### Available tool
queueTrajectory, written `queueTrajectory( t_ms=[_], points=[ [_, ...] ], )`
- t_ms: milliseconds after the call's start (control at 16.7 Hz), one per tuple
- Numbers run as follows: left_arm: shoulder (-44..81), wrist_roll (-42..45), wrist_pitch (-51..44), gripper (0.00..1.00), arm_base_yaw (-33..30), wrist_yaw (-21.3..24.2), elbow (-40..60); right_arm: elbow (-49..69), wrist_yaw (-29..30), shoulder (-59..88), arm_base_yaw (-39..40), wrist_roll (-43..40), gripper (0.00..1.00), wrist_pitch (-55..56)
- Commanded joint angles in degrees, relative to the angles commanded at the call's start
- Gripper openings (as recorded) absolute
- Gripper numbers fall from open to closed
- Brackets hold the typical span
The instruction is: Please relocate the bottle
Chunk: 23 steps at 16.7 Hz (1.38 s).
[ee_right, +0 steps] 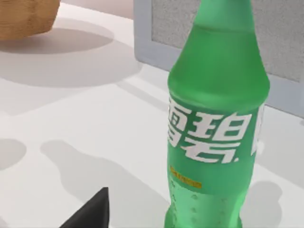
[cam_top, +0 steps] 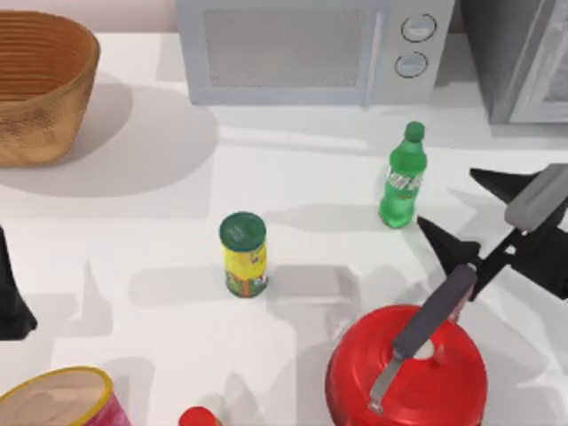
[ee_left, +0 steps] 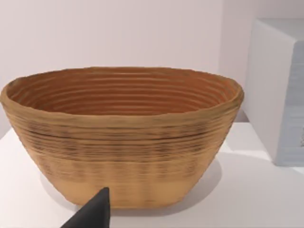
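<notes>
The bottle (cam_top: 404, 177) is green translucent plastic with a green cap and stands upright on the white table, right of centre, in front of the microwave. My right gripper (cam_top: 448, 200) is open just to the bottle's right, its two dark fingers pointing toward it and not touching it. Close up in the right wrist view, the bottle (ee_right: 216, 118) shows its green-white label, with one fingertip (ee_right: 92, 211) beside it. My left gripper (cam_top: 11, 302) is parked at the table's left edge, open; one of its fingertips (ee_left: 95, 213) points at the basket.
A woven basket (cam_top: 40, 84) stands at the back left and a microwave (cam_top: 311, 49) at the back centre. A yellow can (cam_top: 244, 255) stands mid-table. Front right is a red pot (cam_top: 408, 373) with a grey handle, front left a pink tub (cam_top: 58, 399), and beside it a red-capped item (cam_top: 200, 417).
</notes>
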Motion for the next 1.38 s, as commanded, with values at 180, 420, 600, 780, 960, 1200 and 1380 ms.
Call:
queueTrajectory(
  t_ms=[180, 420, 600, 780, 960, 1200, 1380],
  points=[
    [0.0, 0.0, 0.0, 1.00, 0.0, 0.0, 0.0, 6.4, 3.3, 2.4, 3.5, 0.4, 1.00, -3.9],
    [0.0, 0.0, 0.0, 1.00, 0.0, 0.0, 0.0, 14.8, 7.7, 5.4, 7.9, 0.9, 1.00, -9.0],
    [0.0, 0.0, 0.0, 1.00, 0.0, 0.0, 0.0, 16.7, 8.8, 6.1, 9.0, 1.0, 1.00, -10.3],
    [0.0, 0.0, 0.0, 1.00, 0.0, 0.0, 0.0, 16.7, 8.8, 6.1, 9.0, 1.0, 1.00, -10.3],
    [0.0, 0.0, 0.0, 1.00, 0.0, 0.0, 0.0, 16.7, 8.8, 6.1, 9.0, 1.0, 0.77, -10.3],
    [0.0, 0.0, 0.0, 1.00, 0.0, 0.0, 0.0, 16.7, 8.8, 6.1, 9.0, 1.0, 0.47, -10.3],
    [0.0, 0.0, 0.0, 1.00, 0.0, 0.0, 0.0, 16.7, 8.8, 6.1, 9.0, 1.0, 0.25, -10.3]
  ],
)
